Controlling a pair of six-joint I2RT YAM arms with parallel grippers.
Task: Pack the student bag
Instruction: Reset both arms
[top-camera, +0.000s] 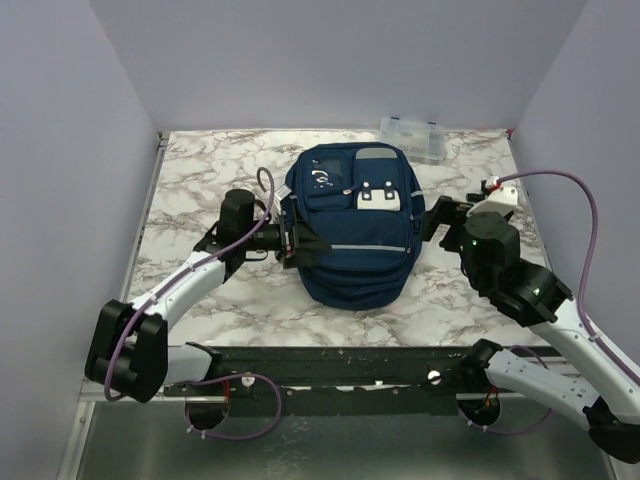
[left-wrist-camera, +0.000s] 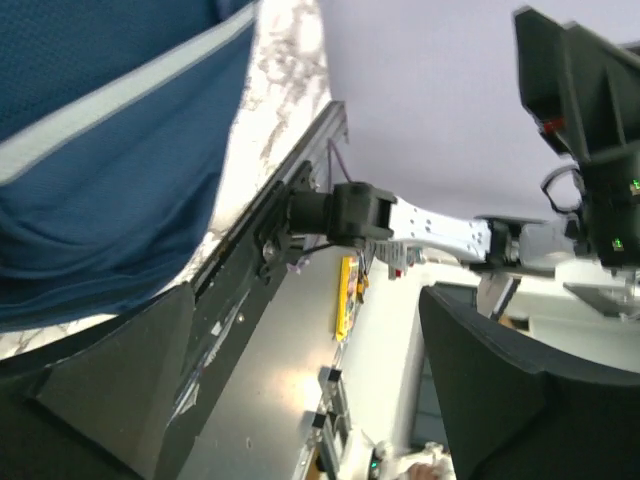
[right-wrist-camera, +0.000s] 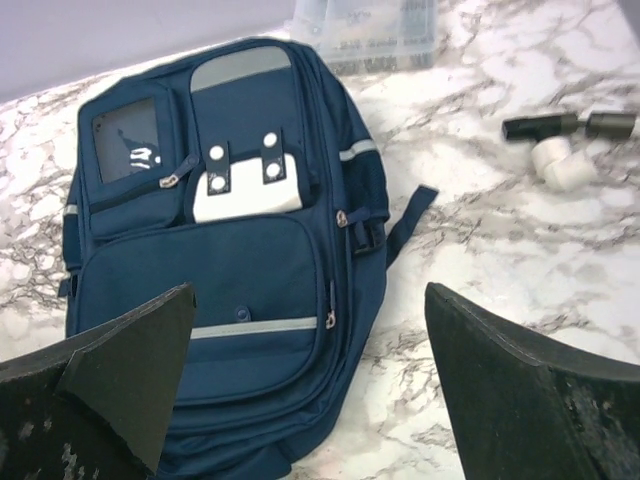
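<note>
Left gripper (top-camera: 300, 240) stood wide open and empty, fingers (left-wrist-camera: 100, 400) at the left flank of the student bag (top-camera: 352, 225); contact could not be told; right gripper (top-camera: 436, 215) equally spread, empty, just off the bag's right side; bag lay flat mid-table (top-camera: 200, 290), pockets up, between both; clear box (top-camera: 412, 138) beyond.

Student bag (right-wrist-camera: 250, 280) flat on marble table (right-wrist-camera: 520, 260), clear box (right-wrist-camera: 375, 30) behind, pincer (right-wrist-camera: 308, 310) agape

1. The marble table (top-camera: 200, 180) carries everything.
2. The student bag (top-camera: 355, 235) lies flat between the left gripper (top-camera: 303, 243) and the right gripper (top-camera: 435, 218).
3. A clear plastic box (top-camera: 412, 138) lies beyond the right gripper.
4. Small black and white pieces (right-wrist-camera: 560, 140) lie to its right.
</note>
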